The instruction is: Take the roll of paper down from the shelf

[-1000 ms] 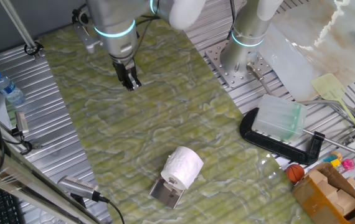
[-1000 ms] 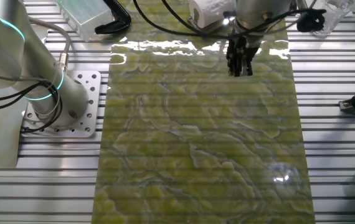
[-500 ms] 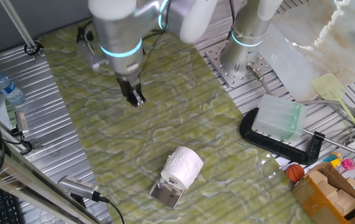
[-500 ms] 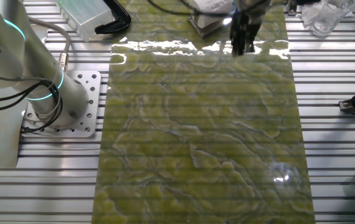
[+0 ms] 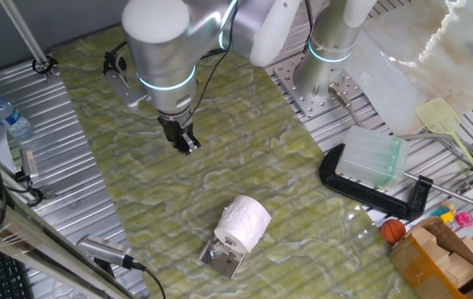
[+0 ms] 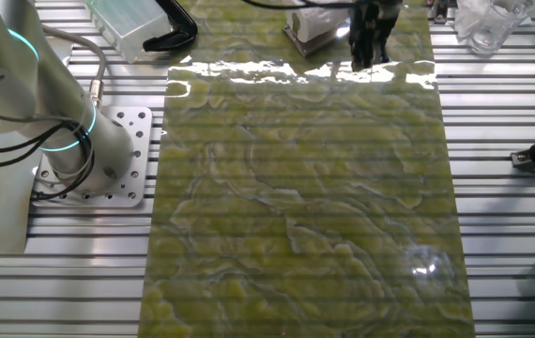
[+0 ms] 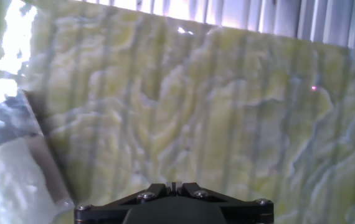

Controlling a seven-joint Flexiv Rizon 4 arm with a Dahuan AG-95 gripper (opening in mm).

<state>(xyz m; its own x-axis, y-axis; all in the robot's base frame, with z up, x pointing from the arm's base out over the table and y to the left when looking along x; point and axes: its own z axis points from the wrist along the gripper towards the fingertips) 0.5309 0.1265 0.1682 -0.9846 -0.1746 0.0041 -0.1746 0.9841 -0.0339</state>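
Note:
The white roll of paper [image 5: 243, 223] sits on the shiny metal shelf [image 5: 222, 259] on the green mat, near the front. In the other fixed view only the shelf's edge [image 6: 307, 33] and a bit of white roll show at the top. In the hand view the roll [image 7: 6, 180] and the shelf plate [image 7: 15, 121] lie at the left edge. My gripper [image 5: 186, 143] hangs above the mat, up and left of the roll, well apart from it, with its jaws shut and empty. It also shows in the other fixed view [image 6: 371, 52] and the hand view [image 7: 173, 185].
A translucent plastic box [image 5: 373, 156] rests on a black clamp [image 5: 375, 193] at the right. A water bottle [image 5: 7, 115] lies at the left. A second arm's base [image 5: 324, 71] stands behind. A tool [image 5: 108, 252] with a cable lies at the front left.
My gripper has moved across the mat toward the roll, rightward and nearer in one fixed view. Its jaws stay shut. The roll and shelf have not moved.

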